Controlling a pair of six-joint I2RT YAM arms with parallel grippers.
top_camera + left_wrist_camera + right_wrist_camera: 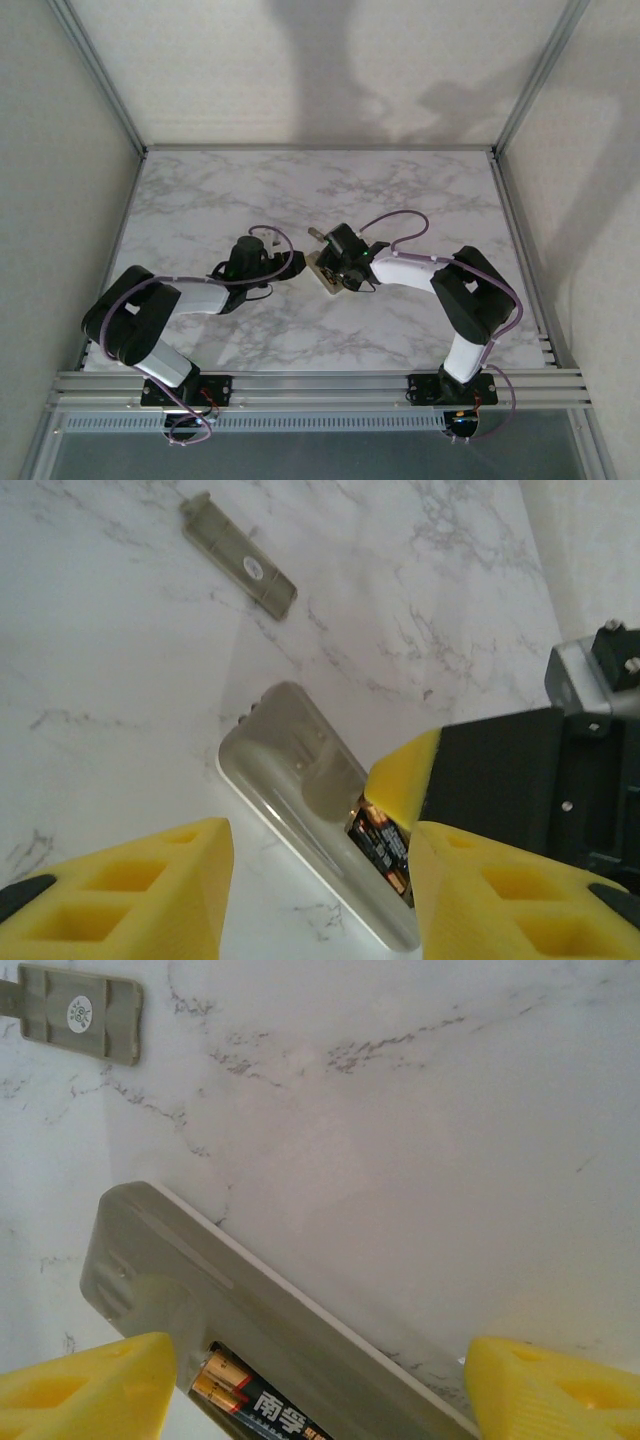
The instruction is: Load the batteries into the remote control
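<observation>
Both claws stand open over the middle of the marble surface [200,200], facing each other across the remote control [325,270]. My left claw [315,880] has its two yellow pads spread wide and grips nothing; the near end of the remote control [290,750] lies in the gap below them. My right claw [320,1360] is spread wider, with the remote control [200,1270] running slantwise under its left pad and bare marble under the rest of the gap.

My left arm [150,315] folds out to the left at the elbow, then reaches rightward and low to the centre. My right arm [470,300] rises from its base, bends at the elbow and stretches leftward, wrist tipped down over the handset.

The remote control lies back-up with its bay uncovered. The batteries [250,1395] lie side by side in that bay, copper tips showing. From my left wrist I see one yellow pad [405,780] of the right claw right at the batteries [385,845]; I cannot tell whether it touches them.

The grey battery cover [240,565] lies flat on the surface, well apart from the handset.
</observation>
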